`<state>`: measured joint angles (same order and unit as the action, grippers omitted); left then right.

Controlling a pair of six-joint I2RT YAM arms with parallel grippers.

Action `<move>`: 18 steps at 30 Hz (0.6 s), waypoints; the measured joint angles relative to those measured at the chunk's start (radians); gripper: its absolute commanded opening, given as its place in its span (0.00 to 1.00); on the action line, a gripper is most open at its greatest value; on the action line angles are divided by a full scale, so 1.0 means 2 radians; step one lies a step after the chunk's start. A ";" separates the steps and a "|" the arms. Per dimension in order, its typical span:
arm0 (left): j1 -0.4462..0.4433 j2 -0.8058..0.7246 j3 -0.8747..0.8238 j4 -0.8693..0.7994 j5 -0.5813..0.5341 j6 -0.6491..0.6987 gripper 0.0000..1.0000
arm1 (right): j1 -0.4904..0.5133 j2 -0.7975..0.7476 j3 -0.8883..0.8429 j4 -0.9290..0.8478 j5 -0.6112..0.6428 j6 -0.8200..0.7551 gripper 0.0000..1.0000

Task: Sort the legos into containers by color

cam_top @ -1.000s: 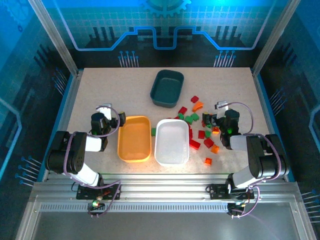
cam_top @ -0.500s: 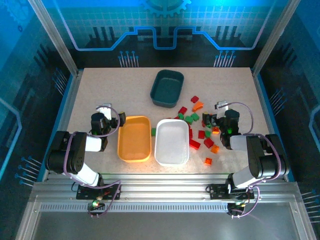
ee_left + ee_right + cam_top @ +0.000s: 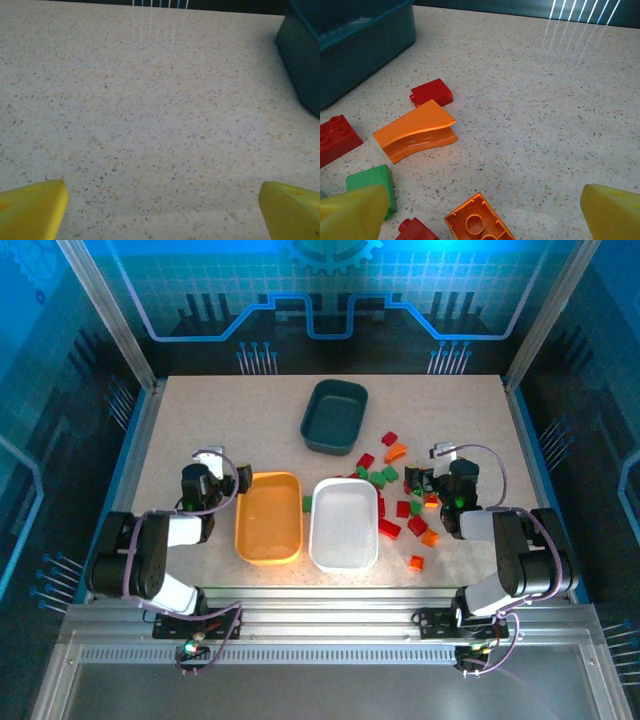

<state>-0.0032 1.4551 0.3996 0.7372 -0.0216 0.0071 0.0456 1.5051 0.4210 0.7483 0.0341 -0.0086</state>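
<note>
Both pincers are spread wide and hold nothing. The left gripper (image 3: 160, 210) hangs over bare speckled tabletop (image 3: 150, 110) just left of the shallow orange-yellow plastic tray (image 3: 268, 525). The right gripper (image 3: 482, 214) sits low at the right edge of the pile. The small red, green and orange plastic legos (image 3: 417, 525) lie loose on the table, scattered from the right side of the shallow white plastic tray (image 3: 345, 530) up toward the dark teal plastic tray (image 3: 333, 418). One green brick (image 3: 307, 503) sits in the gap between the orange-yellow and white trays. All three trays look empty, so sorting looks not yet begun.

In the right wrist view, an upturned orange brick (image 3: 477, 222) lies right ahead, between your fingers, with a green block (image 3: 372, 184) beside the left finger. Further out are a curved orange slope piece (image 3: 415, 131), a small red brick (image 3: 431, 92) and a studded red brick (image 3: 335, 132).

Expect these to be light, rigid and slick-sided. They will likely skid or pop out if you pinch a corner. Take each across two flat parallel side walls, low down, not over the studs. For the slope piece, grip across its flat side faces, never on the curve. Neighbours sit close, so watch for nudging them as you close.
</note>
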 measured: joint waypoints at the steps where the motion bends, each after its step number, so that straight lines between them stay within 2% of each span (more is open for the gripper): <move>1: -0.005 -0.030 0.016 -0.043 -0.002 -0.002 0.99 | 0.000 0.000 0.000 0.000 0.000 0.000 1.00; 4: -0.014 -0.101 0.095 -0.164 -0.015 -0.042 0.99 | 0.000 0.000 0.000 0.000 0.000 0.000 1.00; 6: -0.015 -0.134 0.162 -0.245 -0.032 -0.094 0.99 | 0.007 -0.009 0.016 -0.046 0.011 -0.004 1.00; 8: -0.015 -0.158 0.229 -0.324 -0.040 -0.148 0.99 | 0.035 -0.037 0.045 -0.108 0.032 -0.017 1.00; 11: -0.015 -0.179 0.296 -0.407 -0.028 -0.195 0.99 | 0.102 -0.128 0.089 -0.182 0.070 -0.016 1.00; 14: -0.011 -0.196 0.297 -0.455 -0.017 -0.257 0.99 | 0.124 -0.214 0.173 -0.284 0.121 0.087 1.00; 15: -0.005 -0.198 0.282 -0.459 -0.003 -0.273 0.98 | 0.113 -0.226 0.210 -0.330 0.144 0.146 0.84; 16: 0.001 -0.198 0.263 -0.462 0.014 -0.287 0.93 | 0.091 -0.232 0.236 -0.358 0.146 0.189 0.80; 18: 0.007 -0.190 0.236 -0.486 0.032 -0.310 0.81 | 0.041 -0.235 0.257 -0.397 0.127 0.240 0.82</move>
<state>0.0113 1.0752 0.8707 -0.2340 0.0433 -0.6132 0.1268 1.0344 0.9344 -0.0463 0.2882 0.4717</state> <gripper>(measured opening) 0.903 0.806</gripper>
